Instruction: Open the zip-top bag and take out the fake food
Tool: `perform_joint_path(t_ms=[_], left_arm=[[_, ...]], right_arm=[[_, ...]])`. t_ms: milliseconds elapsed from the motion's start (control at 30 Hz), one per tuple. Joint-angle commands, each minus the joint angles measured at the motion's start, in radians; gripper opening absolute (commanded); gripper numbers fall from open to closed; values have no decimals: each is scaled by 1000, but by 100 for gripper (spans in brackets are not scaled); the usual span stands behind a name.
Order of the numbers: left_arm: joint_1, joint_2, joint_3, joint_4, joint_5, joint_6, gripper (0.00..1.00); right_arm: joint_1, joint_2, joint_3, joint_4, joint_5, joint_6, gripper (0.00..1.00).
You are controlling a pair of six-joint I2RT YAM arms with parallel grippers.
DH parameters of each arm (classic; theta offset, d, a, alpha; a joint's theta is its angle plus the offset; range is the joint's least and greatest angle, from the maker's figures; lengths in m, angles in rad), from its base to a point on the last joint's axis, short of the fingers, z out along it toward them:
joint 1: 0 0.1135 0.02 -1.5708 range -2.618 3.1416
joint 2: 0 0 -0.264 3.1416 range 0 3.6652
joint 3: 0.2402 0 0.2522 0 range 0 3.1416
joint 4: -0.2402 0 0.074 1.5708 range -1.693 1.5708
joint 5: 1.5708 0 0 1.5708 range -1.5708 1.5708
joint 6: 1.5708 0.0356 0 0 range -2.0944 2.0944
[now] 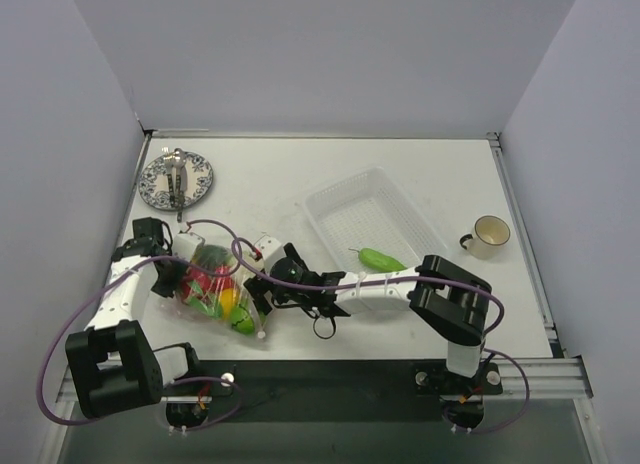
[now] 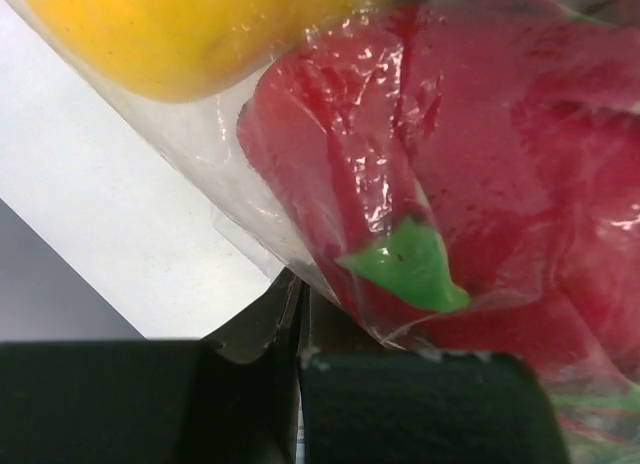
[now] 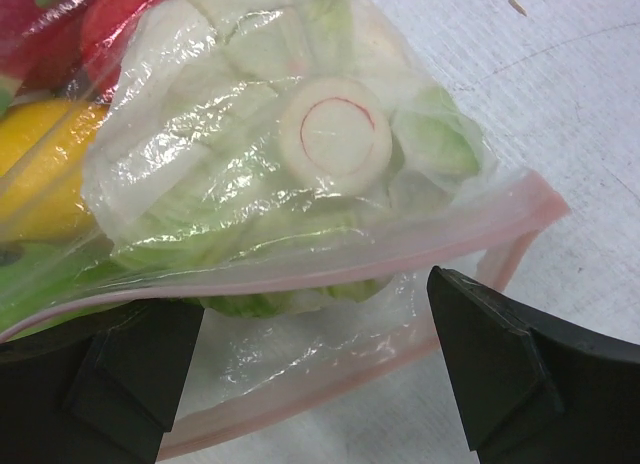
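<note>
Right tool [image 3: 315,319], reaching left, gapes astride zip-top bag [image 3: 200,214]; left tool [image 2: 300,329] clamps it.

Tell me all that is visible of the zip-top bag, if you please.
The zip-top bag is clear, crinkled soft plastic with a pink zip strip, whose two halves stand apart. It lies on the table, full of fake food. The left gripper appears to pinch one edge; the right gripper, open, straddles the mouth.
</note>
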Motion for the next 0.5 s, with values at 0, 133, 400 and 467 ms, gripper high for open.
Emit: perform_joint_path(t_ms=[0,133,400,467], left_arm=[[-23,12,-4,-98,117,8,0],[-69,26,10,-97,134,-25,0],[-141,37,-56,-55,113,-59,0],[-141,44,-70,-34,101,-56,0]], right_arm=[[12,45,103,145,-34,29,100],[16,85,150,151,-91,17,100],[27,88,169,140,-131,-4,63],[33,71,175,101,-97,-27,41]])
